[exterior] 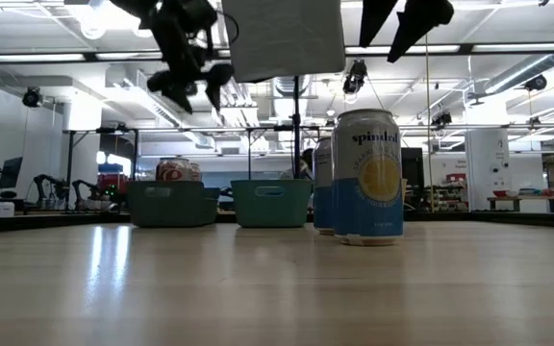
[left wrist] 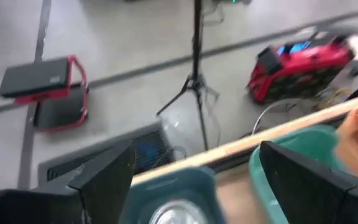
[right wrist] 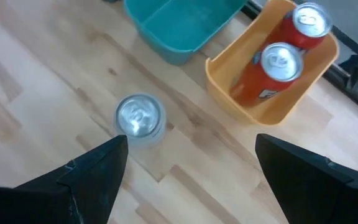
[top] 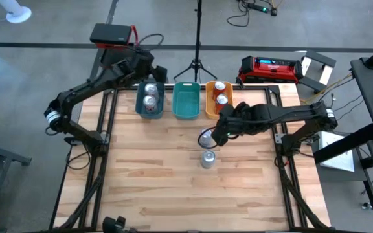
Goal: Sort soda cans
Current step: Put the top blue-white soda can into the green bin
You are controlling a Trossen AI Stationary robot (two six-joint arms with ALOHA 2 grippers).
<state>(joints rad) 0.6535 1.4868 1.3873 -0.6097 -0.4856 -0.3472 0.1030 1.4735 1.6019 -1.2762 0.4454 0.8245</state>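
Note:
Two silver-grey soda cans stand upright on the wood table, one [top: 207, 138] beside my right gripper and one [top: 208, 158] nearer the near edge. In the low view the nearer can [exterior: 368, 178] stands in front of the other [exterior: 321, 187]. Two more silver cans [top: 150, 95] stand in the blue-grey bin [top: 140, 107], and two red cans [top: 221, 92] in the orange bin [top: 210, 107]. My right gripper [right wrist: 190, 146] is open and hovers above the table just right of the farther can [right wrist: 140, 118]. My left gripper [left wrist: 196, 149] is open, high over the blue-grey bin's far end.
An empty teal bin [top: 186, 102] sits between the blue-grey and orange bins along the table's far edge. Bare wood lies on the near half of the table [top: 154, 188]. A tripod stand [top: 196, 58] and a red case [top: 271, 68] are on the floor beyond the far edge.

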